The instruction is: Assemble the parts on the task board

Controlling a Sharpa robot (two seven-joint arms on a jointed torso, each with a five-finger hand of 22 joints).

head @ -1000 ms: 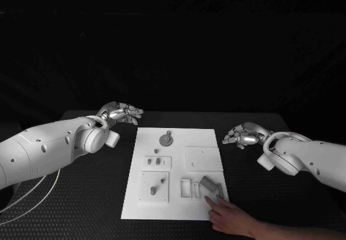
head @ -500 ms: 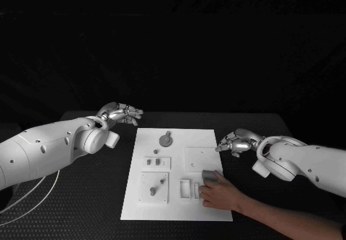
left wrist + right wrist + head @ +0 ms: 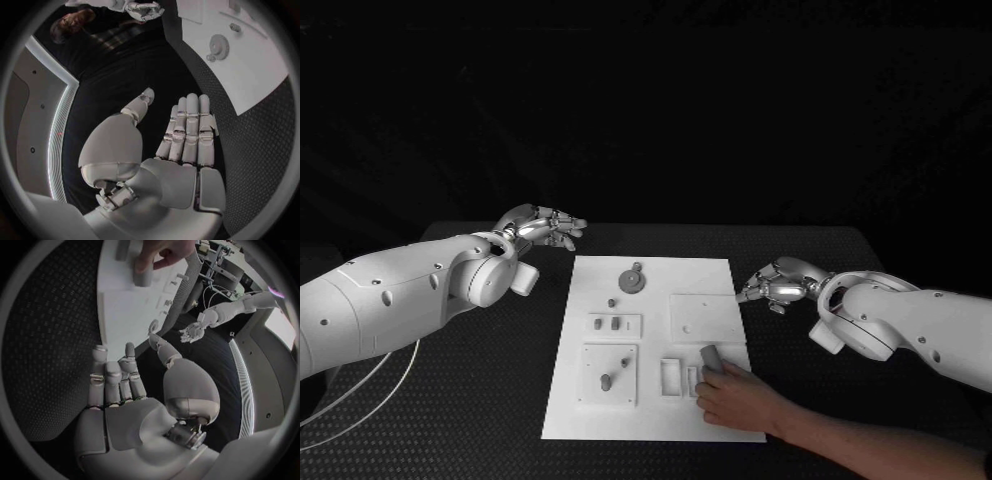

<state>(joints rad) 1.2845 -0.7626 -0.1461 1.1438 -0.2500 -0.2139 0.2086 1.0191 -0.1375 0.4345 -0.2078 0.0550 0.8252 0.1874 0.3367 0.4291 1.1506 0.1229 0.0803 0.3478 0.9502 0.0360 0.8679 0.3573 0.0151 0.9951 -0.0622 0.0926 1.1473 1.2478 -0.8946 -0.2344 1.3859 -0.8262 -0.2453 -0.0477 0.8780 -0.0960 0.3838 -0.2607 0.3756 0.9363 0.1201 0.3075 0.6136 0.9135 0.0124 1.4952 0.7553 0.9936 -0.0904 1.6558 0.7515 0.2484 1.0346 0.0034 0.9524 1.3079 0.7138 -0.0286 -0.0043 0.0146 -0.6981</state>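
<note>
Head view shows the flat white task board (image 3: 651,340) lying in the middle of the black table (image 3: 473,380). A person's hand (image 3: 740,400) holds a small grey block part (image 3: 710,357) near its front right corner. Both the left hand (image 3: 548,227) and the right hand (image 3: 776,283) hover beside the board, fingers apart, holding nothing.

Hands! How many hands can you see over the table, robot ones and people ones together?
3. The robot's left hand hovers off the task board's far left corner, its right hand beside the right edge, and a person's hand holds a grey part near the front.
</note>
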